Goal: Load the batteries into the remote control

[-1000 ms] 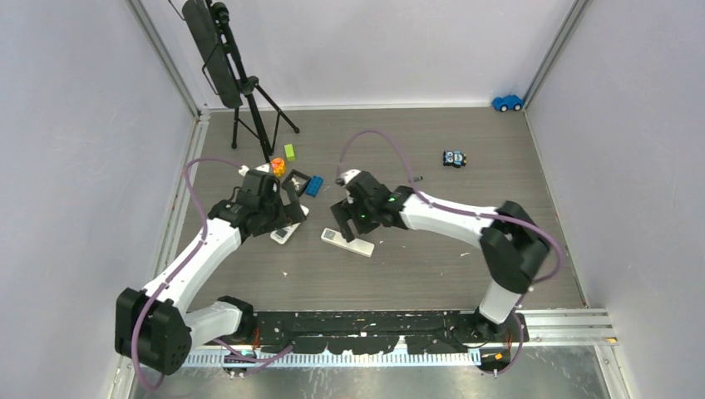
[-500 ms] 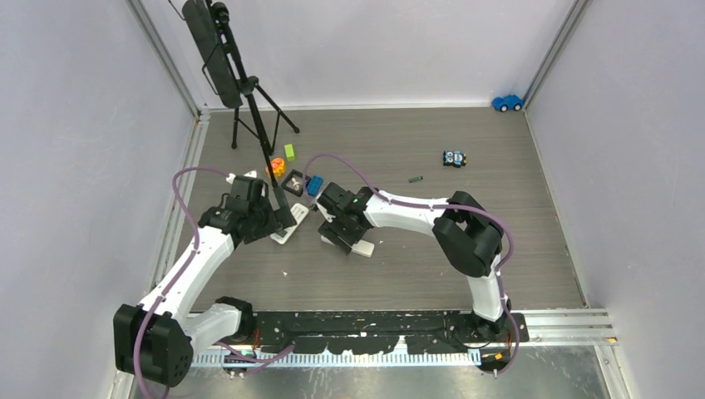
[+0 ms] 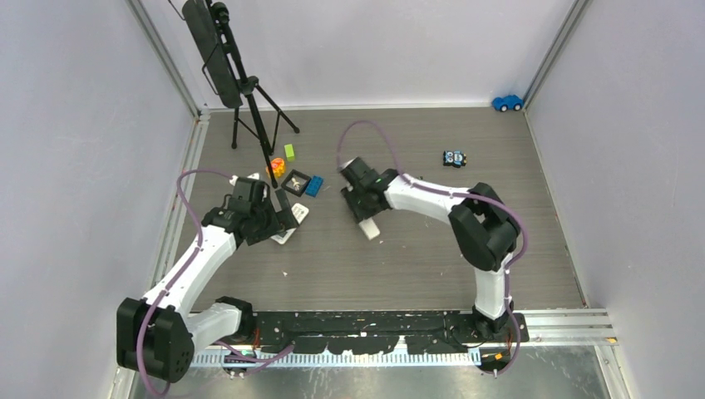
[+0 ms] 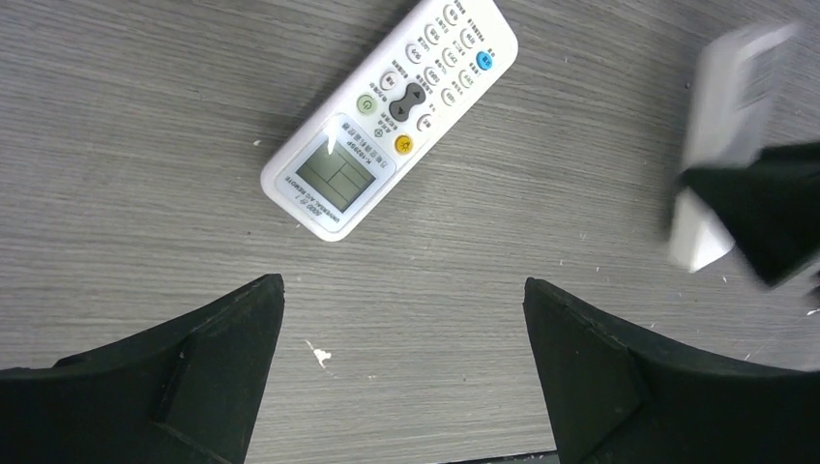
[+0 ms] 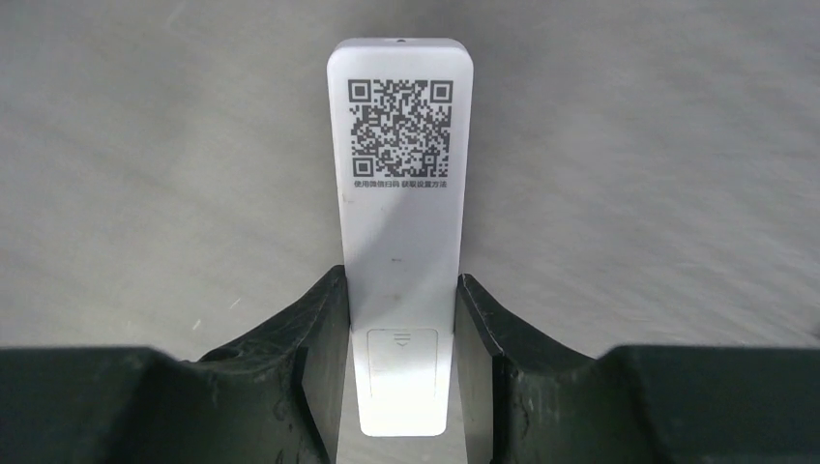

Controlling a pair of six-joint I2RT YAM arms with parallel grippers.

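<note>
While left pincer (image 4: 400, 285) gapes, right pincer (image 5: 401, 280) clamps remote (image 5: 400, 174), QR back showing.

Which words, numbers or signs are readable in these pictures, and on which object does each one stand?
"使用微信扫码 获取设置方法": one small line under the QR code on the back of the face-down remote.
On the face-up remote: the print under its screen and the button labels are too small to read.
Top view: no readable text.
</note>
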